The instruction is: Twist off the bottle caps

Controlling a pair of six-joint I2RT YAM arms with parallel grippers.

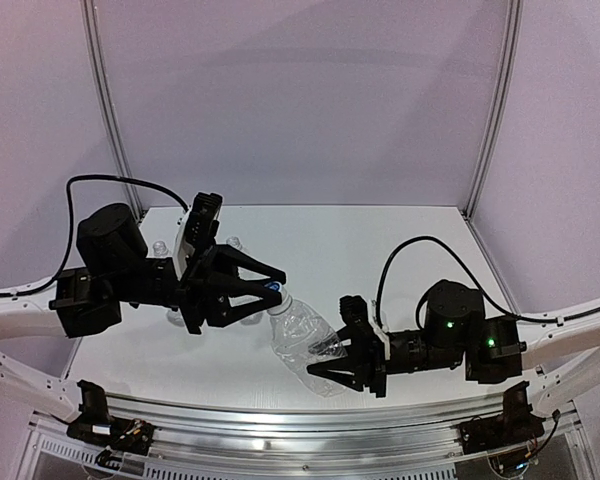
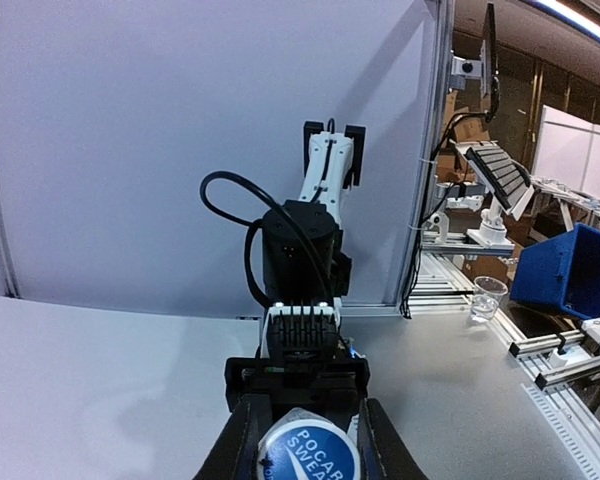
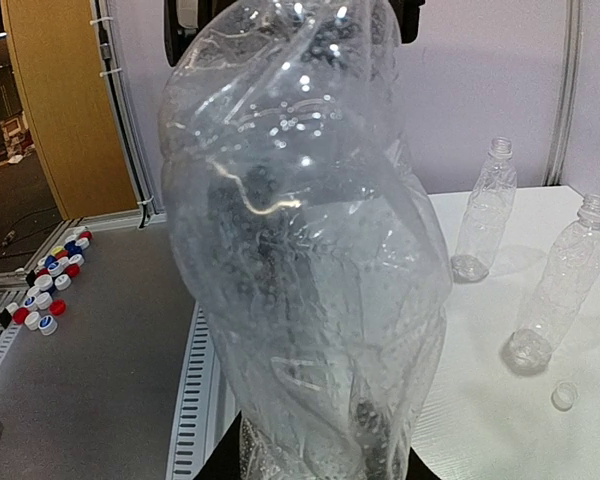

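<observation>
**Two bottles open, the last cap still on**

My right gripper [image 1: 325, 362] clamps the crinkled bottle [image 1: 295, 325] at the table's [image 1: 400, 240] 6 o'clock. My left gripper [image 1: 278, 288] pinches its Pocari Sweat cap [image 2: 308, 452], not yet off. Two seemingly capless bottles [image 3: 485, 215] stand at 10 o'clock, a loose cap [image 3: 564, 396] nearby.

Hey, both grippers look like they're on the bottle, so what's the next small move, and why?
Probably twist the left gripper to start unscrewing the cap. Its fingers sit tight on either side of that blue and white cap, and the right gripper clamps the bottle by its lower body, so it looks braced against the twist.
</observation>
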